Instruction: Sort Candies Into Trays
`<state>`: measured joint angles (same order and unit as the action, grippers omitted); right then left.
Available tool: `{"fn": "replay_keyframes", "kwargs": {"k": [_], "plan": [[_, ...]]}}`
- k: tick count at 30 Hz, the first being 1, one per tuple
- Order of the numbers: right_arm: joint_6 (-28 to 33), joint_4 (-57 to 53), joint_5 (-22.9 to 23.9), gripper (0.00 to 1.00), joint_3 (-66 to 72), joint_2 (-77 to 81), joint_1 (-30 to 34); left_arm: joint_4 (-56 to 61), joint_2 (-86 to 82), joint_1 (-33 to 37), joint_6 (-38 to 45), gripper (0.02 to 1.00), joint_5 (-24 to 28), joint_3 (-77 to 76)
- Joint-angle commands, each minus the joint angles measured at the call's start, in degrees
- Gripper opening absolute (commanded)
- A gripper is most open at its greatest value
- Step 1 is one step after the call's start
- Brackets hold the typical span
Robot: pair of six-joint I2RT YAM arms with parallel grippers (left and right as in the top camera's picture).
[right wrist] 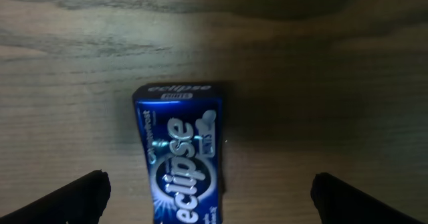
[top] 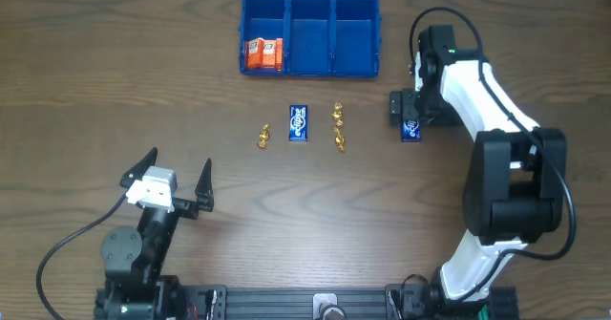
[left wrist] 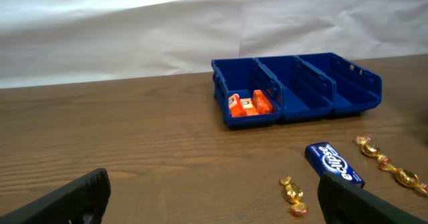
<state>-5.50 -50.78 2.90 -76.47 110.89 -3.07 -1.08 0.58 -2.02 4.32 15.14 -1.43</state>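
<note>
A blue three-compartment tray [top: 310, 70] stands at the back of the table, with orange candies [top: 263, 54] in its left compartment. In front of it lie a blue mint pack [top: 299, 122] and several gold wrapped candies [top: 340, 127], one of them off to the left [top: 265, 136]. A second blue mint pack [right wrist: 184, 158] lies flat on the wood to the right, and my right gripper [right wrist: 212, 204] hangs open just above it, fingers wide on either side. My left gripper [top: 178, 181] is open and holds nothing, raised at the front left, far from the candies.
The left wrist view shows the tray [left wrist: 354, 83], the orange candies [left wrist: 247, 105], the middle mint pack [left wrist: 334, 164] and gold candies [left wrist: 292, 194] ahead on bare wood. A white wall or cloth runs behind the table.
</note>
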Motion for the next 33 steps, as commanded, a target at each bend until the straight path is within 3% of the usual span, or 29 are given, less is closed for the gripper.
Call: {"fn": "replay_keyframes", "kwargs": {"k": [1,11,13,18,25,33], "plan": [[1.03,0.90,2.21,1.000,-0.76,2.19,-0.96,-1.84,-0.42,0.22,-0.48,1.000,1.42,1.16],[1.03,1.51,1.97,0.985,-0.76,4.55,-1.79,-1.86,-0.42,0.22,-0.48,0.998,1.42,1.16],[0.96,1.51,1.88,0.901,-0.76,4.55,-1.79,-1.84,-0.42,0.24,-0.48,0.998,1.42,1.16],[0.57,1.49,0.85,0.575,-0.74,4.55,-1.79,-1.84,-0.42,0.22,-0.48,0.998,1.42,1.16],[0.37,1.75,-2.16,0.417,-0.74,4.55,-1.79,-1.84,-0.42,0.24,-0.48,0.998,1.42,1.16],[-0.48,1.88,-2.16,0.242,-0.76,4.55,-1.79,-1.84,-0.42,0.22,-0.48,0.998,1.42,1.16]]}}
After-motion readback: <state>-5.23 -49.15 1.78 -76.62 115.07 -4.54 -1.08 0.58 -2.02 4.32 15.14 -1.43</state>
